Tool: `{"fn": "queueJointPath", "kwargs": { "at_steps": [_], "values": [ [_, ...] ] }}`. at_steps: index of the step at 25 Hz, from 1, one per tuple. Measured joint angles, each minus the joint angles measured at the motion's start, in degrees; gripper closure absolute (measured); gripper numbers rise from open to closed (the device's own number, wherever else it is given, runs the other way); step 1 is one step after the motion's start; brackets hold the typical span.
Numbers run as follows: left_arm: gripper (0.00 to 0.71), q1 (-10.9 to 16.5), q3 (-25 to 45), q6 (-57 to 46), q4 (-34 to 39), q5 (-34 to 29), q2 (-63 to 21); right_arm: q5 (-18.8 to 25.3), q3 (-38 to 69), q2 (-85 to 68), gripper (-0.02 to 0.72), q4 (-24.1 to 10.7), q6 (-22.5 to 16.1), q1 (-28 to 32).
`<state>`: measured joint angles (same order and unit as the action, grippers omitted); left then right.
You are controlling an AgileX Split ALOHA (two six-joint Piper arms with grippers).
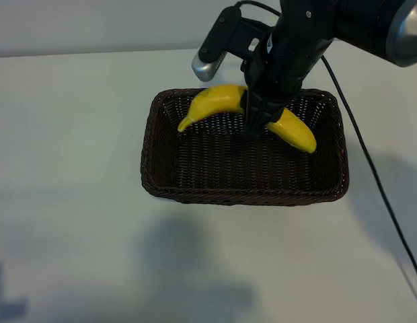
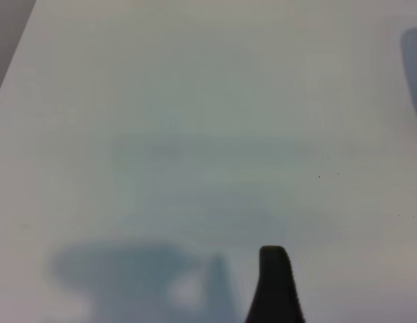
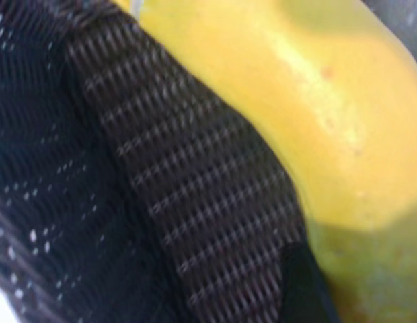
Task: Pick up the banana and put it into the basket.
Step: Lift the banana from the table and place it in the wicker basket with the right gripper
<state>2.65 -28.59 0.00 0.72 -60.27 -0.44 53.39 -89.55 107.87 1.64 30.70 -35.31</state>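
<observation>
Exterior view: banana over basket.

A pale, plain table carries everything. Directly on it sits one thing, the dark brown woven basket, right of the middle and toward the far side (its long side runs left to right). Soft grey shadows fall on the tabletop near the basket and at the right.
</observation>
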Motion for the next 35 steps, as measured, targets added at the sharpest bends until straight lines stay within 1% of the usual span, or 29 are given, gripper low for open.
{"fn": "queueJointPath", "kwargs": {
  "at_steps": [5, 7, 14, 23, 26, 31, 35],
  "values": [
    [0.15, 0.0, 0.0, 0.0, 0.0, 0.0, 0.0, -3.8, 0.0, 1.5, 0.282, 0.2, 0.0, 0.0],
    [0.15, 0.0, 0.0, 0.0, 0.0, 0.0, 0.0, -4.4, 0.0, 3.5, 0.282, 0.2, 0.0, 0.0],
    [0.15, 0.0, 0.0, 0.0, 0.0, 0.0, 0.0, -4.2, 0.0, 9.7, 0.282, 0.2, 0.0, 0.0],
    [0.15, 0.0, 0.0, 0.0, 0.0, 0.0, 0.0, -1.3, 0.0, 10.1, 0.282, 0.7, 0.1, 0.0],
    [0.15, 0.0, 0.0, 0.0, 0.0, 0.0, 0.0, -0.6, 0.0, 10.1, 0.249, 1.7, 0.1, 0.0],
    [0.15, 0.0, 0.0, 0.0, 0.0, 0.0, 0.0, -0.5, 0.0, 10.1, 0.15, 1.8, 0.1, 0.0],
    [0.15, 0.0, 0.0, 0.0, 0.0, 0.0, 0.0, 0.4, 0.0, 9.8, 0.136, 1.8, -1.1, 0.0]
  ]
}}
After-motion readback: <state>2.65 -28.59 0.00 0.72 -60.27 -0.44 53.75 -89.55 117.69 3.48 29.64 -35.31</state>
